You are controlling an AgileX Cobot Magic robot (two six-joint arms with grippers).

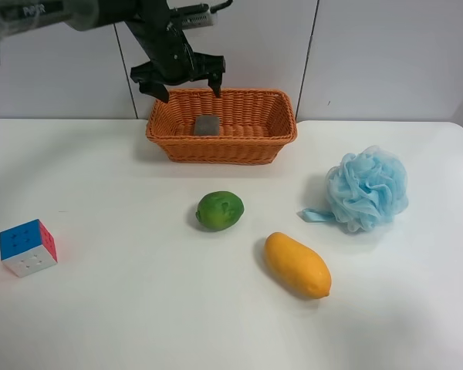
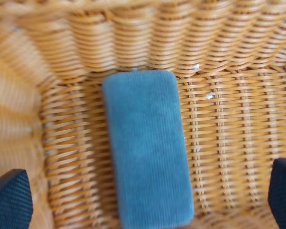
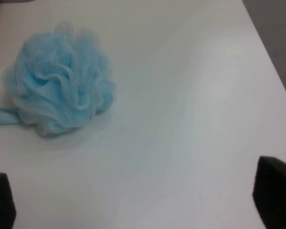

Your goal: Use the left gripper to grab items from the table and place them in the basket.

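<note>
Lying on the white table [image 1: 123, 308], the multicoloured puzzle cube [image 1: 28, 247] occupies the far left of the exterior high view. It is well apart from the basket [image 1: 216, 150] and nearer the camera than it, with blue, red and white faces showing. The left gripper [image 1: 189, 86] hangs above the basket's left half, its 2 fingers spread wide and holding nothing. The basket, woven and orange-brown, stands at the back of the table, near the wall. Inside it, 1 item, the grey eraser block [image 1: 207, 125], lies flat on the woven floor toward the basket's left end.

The left wrist view looks down into the basket [image 2: 133, 33]. Here the eraser block [image 2: 145, 148] appears blue-grey and lies beneath the left gripper [image 2: 147, 195], whose dark fingertips [image 2: 9, 200] flank the block, clear of it.

In front of the basket, the green round fruit [image 1: 220, 210] rests on the table. The orange mango [image 1: 296, 264] lies farther in front of the basket, toward its right end, near the fruit but not touching it. The light-blue bath puff [image 1: 368, 189] sits to the right of the basket, apart from it, with a ribbon loop trailing toward the fruit.

The right wrist view shows the bath puff [image 3: 62, 95] on the table [image 3: 190, 119] ahead of the right gripper [image 3: 138, 198], whose 2 fingers stand wide apart, empty.
</note>
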